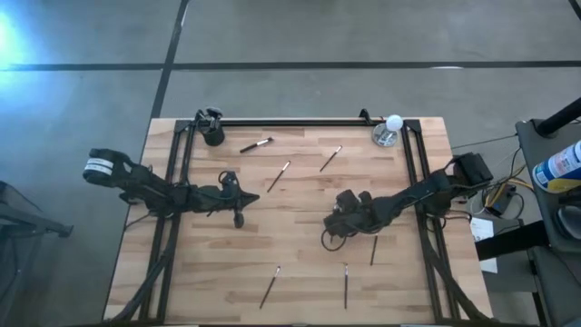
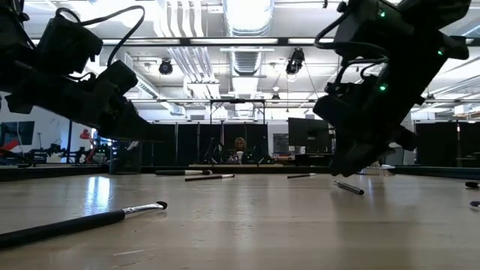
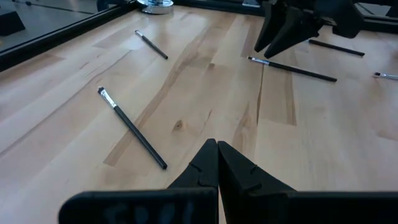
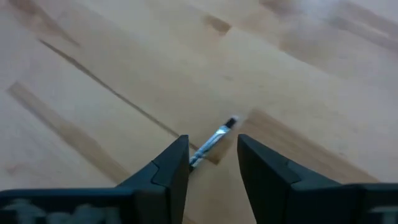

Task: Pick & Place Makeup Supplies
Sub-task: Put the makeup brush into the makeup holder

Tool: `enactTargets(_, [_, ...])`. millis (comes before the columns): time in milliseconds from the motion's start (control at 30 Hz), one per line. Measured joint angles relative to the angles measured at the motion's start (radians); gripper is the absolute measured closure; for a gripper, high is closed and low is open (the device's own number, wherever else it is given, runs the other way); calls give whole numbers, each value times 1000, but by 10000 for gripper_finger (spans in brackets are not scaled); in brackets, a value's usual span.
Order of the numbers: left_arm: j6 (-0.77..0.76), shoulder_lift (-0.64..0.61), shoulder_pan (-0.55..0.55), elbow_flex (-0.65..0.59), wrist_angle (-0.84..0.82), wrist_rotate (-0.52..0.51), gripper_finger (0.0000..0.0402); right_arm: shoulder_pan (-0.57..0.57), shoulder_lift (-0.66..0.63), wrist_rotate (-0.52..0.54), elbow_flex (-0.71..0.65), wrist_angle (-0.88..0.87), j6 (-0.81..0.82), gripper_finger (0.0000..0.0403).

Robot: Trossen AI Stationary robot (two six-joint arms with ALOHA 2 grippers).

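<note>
Several thin dark-handled makeup brushes lie flat on the wooden table. My right gripper [image 1: 334, 224] hangs open, tilted down, just above one brush [image 4: 214, 142]. That brush lies on the table between the two fingers, its silvery ferrule and tip pointing away from them. The same brush shows below the gripper in the left wrist view [image 3: 292, 68] and the low view [image 2: 349, 187]. My left gripper [image 3: 217, 155] is shut and holds nothing; it hovers left of the table's middle [image 1: 247, 196]. Other brushes lie at the far side [image 1: 257, 143], [image 1: 279, 175], [image 1: 330, 158].
More brushes lie near the front edge [image 1: 269, 286], [image 1: 345, 283] and beside the right arm [image 1: 373, 250]. A small black cup [image 1: 212, 134] stands at the far left corner. A white ball on a silver base [image 1: 390, 129] stands at the far right. Black rails [image 1: 290, 122] frame the table.
</note>
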Motion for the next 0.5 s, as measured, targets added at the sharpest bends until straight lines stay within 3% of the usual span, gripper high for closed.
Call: enactTargets(500, [-6, 0, 0, 0, -2, 0, 402, -27, 74, -41, 51, -9, -140, 362])
